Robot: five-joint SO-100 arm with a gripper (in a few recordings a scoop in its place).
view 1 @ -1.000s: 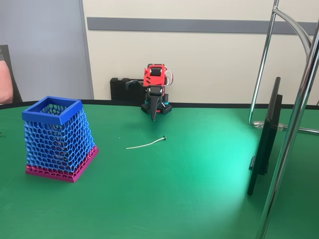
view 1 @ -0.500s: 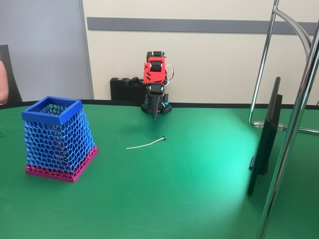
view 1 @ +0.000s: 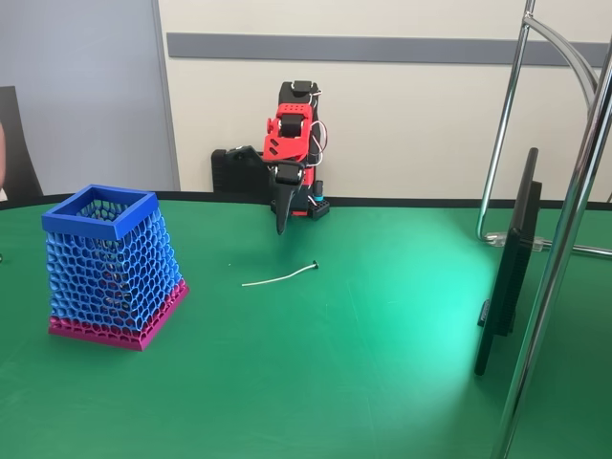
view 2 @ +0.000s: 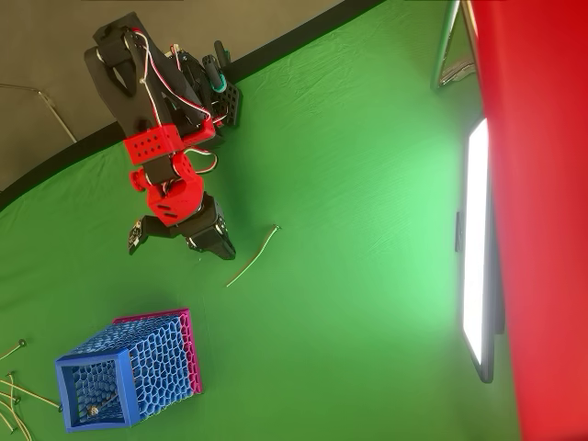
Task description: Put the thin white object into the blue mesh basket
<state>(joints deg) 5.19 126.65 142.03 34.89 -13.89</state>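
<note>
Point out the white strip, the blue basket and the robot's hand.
white strip (view 1: 279,278), fixed view, middle of the strip
blue basket (view 1: 113,266), fixed view, front mesh wall
hand (view 1: 281,224), fixed view, at its dark tips

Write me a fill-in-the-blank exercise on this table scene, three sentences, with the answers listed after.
1. The thin white object lies on the ____ table cover.
2. The blue mesh basket has a base band coloured ____.
3. In the overhead view, the claw points toward the white strip but holds ____.

Missing words: green; magenta; nothing
</note>
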